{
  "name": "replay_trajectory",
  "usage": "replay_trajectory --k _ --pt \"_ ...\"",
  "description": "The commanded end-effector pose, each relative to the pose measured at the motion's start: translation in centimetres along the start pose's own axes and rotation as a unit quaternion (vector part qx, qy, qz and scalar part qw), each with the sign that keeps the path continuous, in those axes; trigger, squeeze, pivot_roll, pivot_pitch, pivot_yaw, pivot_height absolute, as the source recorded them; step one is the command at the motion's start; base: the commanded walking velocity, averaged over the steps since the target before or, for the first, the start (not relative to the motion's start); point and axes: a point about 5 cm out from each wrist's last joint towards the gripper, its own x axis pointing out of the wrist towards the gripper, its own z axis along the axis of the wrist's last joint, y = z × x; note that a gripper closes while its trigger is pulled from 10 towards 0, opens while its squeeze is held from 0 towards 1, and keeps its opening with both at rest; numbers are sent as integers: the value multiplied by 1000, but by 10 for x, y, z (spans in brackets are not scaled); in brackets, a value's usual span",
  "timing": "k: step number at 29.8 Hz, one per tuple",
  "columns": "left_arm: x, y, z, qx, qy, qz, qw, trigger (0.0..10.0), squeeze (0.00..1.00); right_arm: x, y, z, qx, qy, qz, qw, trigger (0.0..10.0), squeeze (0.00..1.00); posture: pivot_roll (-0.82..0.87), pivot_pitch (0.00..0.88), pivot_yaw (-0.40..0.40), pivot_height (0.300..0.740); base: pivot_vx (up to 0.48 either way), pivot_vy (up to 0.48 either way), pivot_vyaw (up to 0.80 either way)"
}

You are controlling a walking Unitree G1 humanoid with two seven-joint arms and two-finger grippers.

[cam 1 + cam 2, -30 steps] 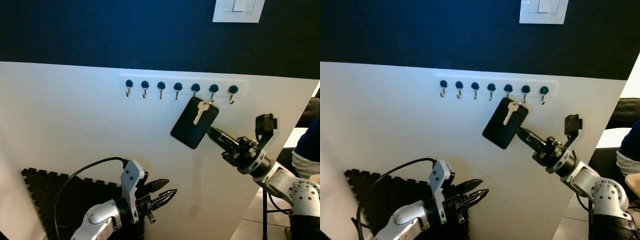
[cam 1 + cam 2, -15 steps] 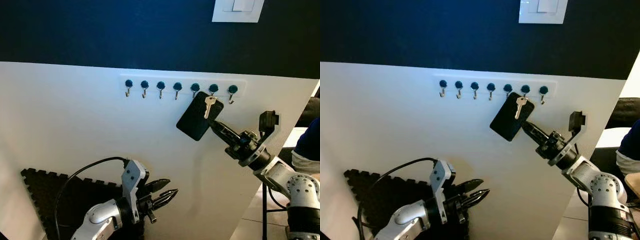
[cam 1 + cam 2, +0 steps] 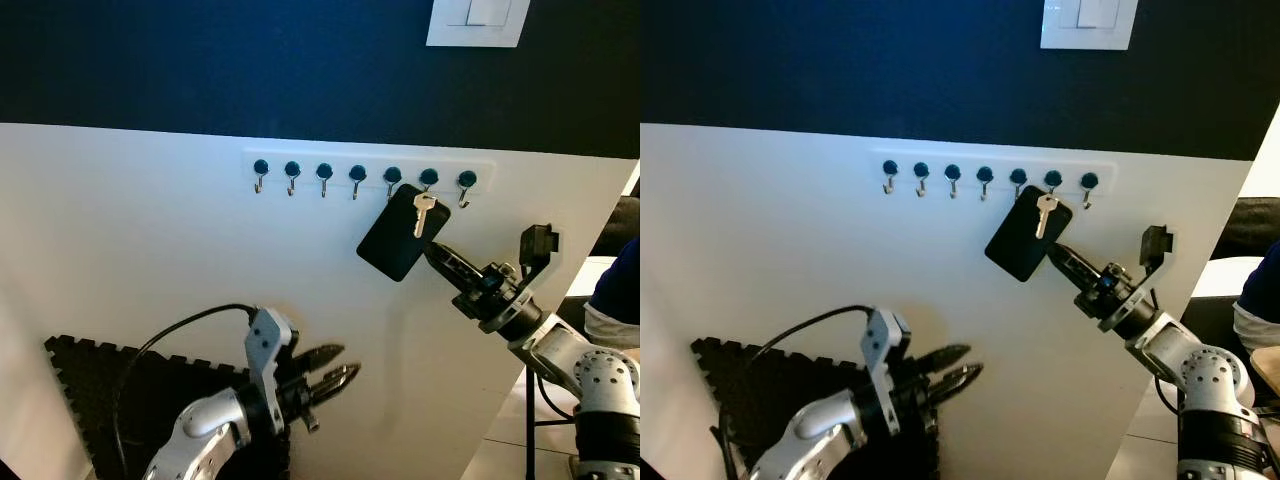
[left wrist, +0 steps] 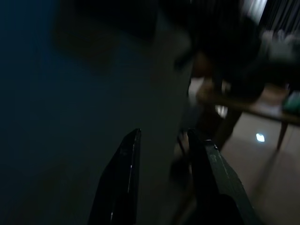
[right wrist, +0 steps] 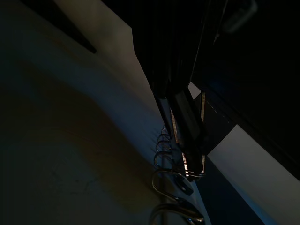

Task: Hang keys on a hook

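A white wall panel point(image 3: 150, 250) stands under a dark blue wall point(image 3: 200, 60) with a white light switch point(image 3: 477, 20). A rack of hooks point(image 3: 360, 176) is fixed on the panel. The right gripper point(image 3: 436, 258) is clenched on the black key fob point(image 3: 402, 232), just below the hooks, tilted, its long axis rising to the right. The silver key point(image 3: 422, 212) lies on it, pointing down. The left gripper point(image 3: 335, 375) is low, fingers slightly apart, grasping nothing. No writing is readable.

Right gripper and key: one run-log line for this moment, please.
right gripper: shut on black rectangular key fob | silver key: at sixth hook from left, hanging unconfirmed | left gripper: open, low, moving up
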Motion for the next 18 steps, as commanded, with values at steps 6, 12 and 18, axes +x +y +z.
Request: replay_trajectory --k 6,12,18 --pt "12 -2 20 -10 -52 -5 999 10000 0 -4 2 2 0 0 6 1000 10000 0 56 56 18 740 0 0 0" --pt "13 -5 19 -12 -52 -8 999 10000 0 -5 0 2 2 0 3 1000 10000 0 57 52 16 740 0 0 0" --pt "12 -6 19 -16 -50 -8 999 10000 0 -13 -6 -4 8 5 -13 1000 10000 0 58 49 18 740 0 0 0"
